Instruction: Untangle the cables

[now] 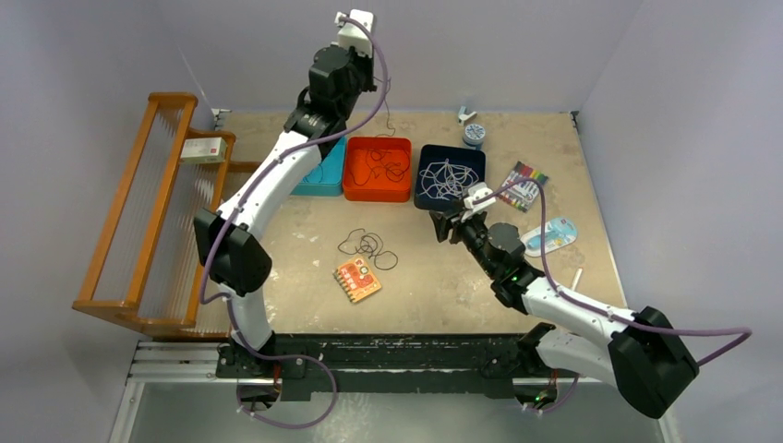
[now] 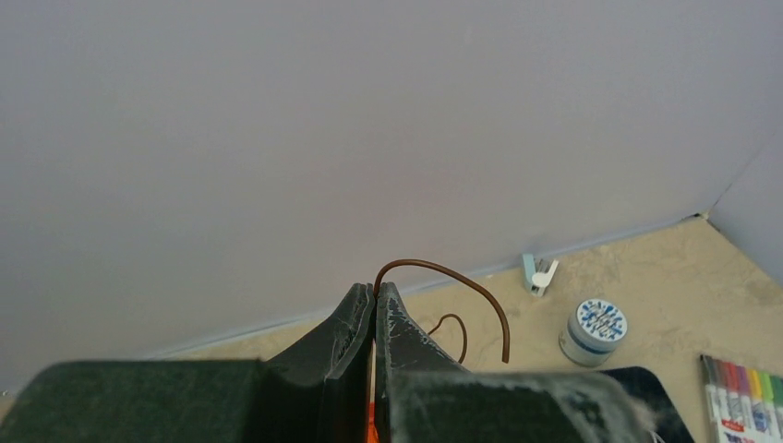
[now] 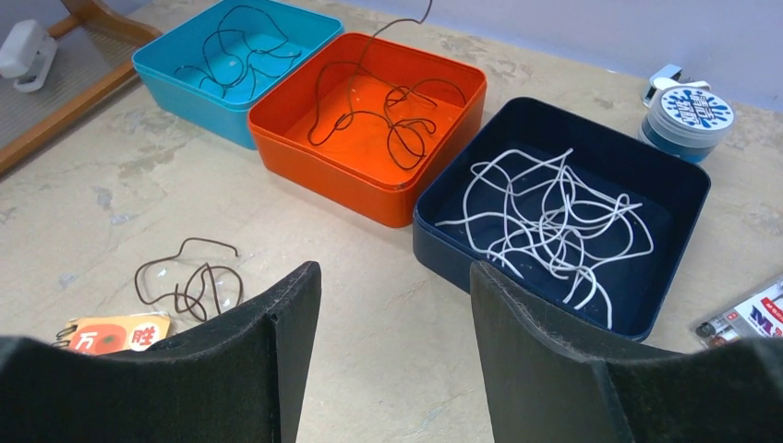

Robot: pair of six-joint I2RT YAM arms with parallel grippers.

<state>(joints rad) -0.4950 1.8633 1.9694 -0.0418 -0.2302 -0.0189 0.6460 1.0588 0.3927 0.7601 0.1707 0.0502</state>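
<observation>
My left gripper is raised high over the orange tray. It is shut on a thin brown cable that arcs out of its tips and hangs down into that tray. More dark cables lie in the orange tray, and others in the teal tray. White cables fill the navy tray. A small dark tangle lies on the table. My right gripper hovers open and empty near the navy tray's front corner.
An orange notebook lies by the tangle. A wooden rack with a small box stands at the left. At the right are a marker pack, a round tin, a clip and a blue-white packet.
</observation>
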